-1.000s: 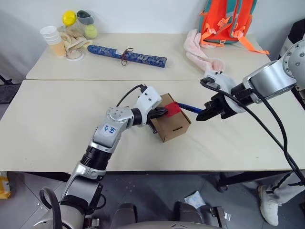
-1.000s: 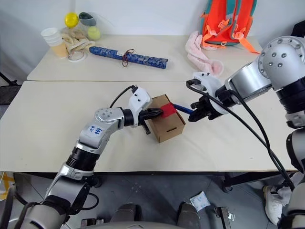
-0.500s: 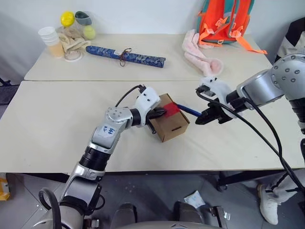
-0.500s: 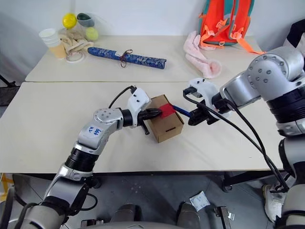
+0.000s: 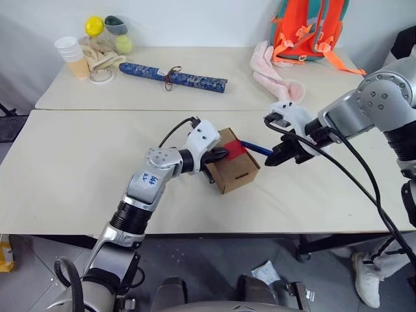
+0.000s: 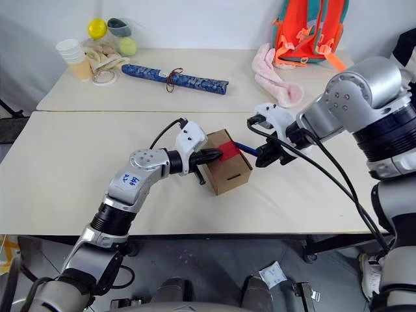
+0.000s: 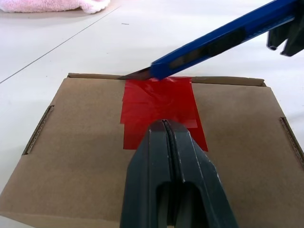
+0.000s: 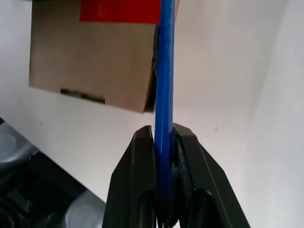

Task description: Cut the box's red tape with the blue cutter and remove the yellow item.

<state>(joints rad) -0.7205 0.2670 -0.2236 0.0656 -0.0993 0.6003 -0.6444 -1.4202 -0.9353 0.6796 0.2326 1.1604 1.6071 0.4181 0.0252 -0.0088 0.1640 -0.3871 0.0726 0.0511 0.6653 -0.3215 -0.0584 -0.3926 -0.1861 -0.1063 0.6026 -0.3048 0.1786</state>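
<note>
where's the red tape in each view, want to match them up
Left eye view: red tape on the box top, centre.
Right eye view: centre, at the left tool's tip.
Left wrist view: mid-frame, above the shut fingers.
Right wrist view: top edge.
Shared landmark: the blue cutter, blade at the tape's edge.

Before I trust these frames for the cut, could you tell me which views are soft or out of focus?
Left wrist view: left gripper soft, red tape crisp. Right wrist view: blue cutter and box both blurred. Eye views: evenly lit.
</note>
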